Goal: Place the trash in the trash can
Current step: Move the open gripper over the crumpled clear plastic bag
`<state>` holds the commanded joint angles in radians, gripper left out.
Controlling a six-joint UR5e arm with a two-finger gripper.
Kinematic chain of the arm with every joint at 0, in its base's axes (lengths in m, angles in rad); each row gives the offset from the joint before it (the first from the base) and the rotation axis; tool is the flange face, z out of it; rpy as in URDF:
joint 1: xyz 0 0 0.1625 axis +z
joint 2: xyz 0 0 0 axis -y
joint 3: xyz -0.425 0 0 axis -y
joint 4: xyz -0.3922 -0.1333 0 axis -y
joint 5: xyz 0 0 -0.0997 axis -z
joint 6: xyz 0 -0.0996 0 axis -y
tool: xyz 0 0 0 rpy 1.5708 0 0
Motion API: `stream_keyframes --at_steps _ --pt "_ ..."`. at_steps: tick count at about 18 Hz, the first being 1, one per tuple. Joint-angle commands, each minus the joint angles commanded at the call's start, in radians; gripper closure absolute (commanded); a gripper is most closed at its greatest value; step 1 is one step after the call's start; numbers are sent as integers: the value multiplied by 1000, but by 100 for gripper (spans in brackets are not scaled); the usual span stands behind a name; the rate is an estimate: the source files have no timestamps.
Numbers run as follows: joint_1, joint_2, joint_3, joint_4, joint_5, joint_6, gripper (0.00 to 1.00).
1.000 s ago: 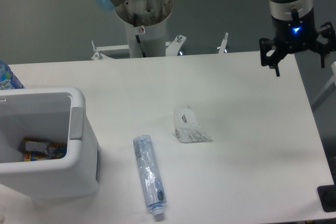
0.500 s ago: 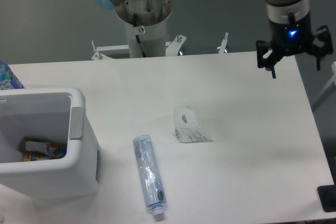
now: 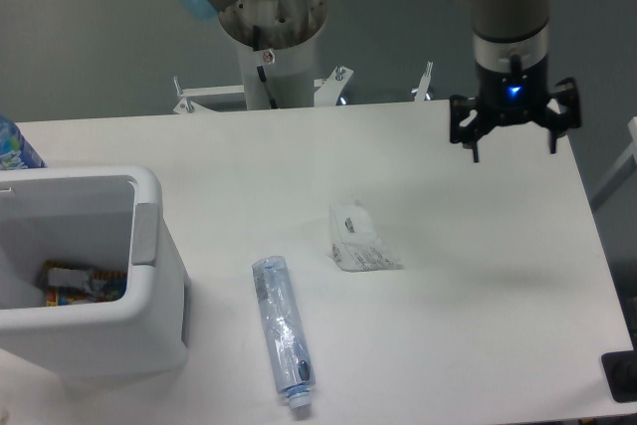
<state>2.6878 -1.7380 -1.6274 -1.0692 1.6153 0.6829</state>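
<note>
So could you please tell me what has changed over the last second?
The hand has moved left along the table's far edge, toward the wrapper, open and empty. Nothing was grasped or released. The wrapper, the bottle and the trash can have not moved.

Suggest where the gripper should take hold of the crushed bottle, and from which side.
Probably mid-body, from straight above: the crushed bottle lies flat on the table, long axis running near-far, so the open gripper should close across its narrow width, clear of the cap end.
</note>
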Motion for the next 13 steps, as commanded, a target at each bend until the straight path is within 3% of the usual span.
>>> stream_keyframes --at_steps 4,8,13 --pt "-54 -9 -80 3 -63 -112 0" --pt "-78 -9 -169 3 -84 -132 0" --pt "-112 -17 -204 6 -86 -217 0"
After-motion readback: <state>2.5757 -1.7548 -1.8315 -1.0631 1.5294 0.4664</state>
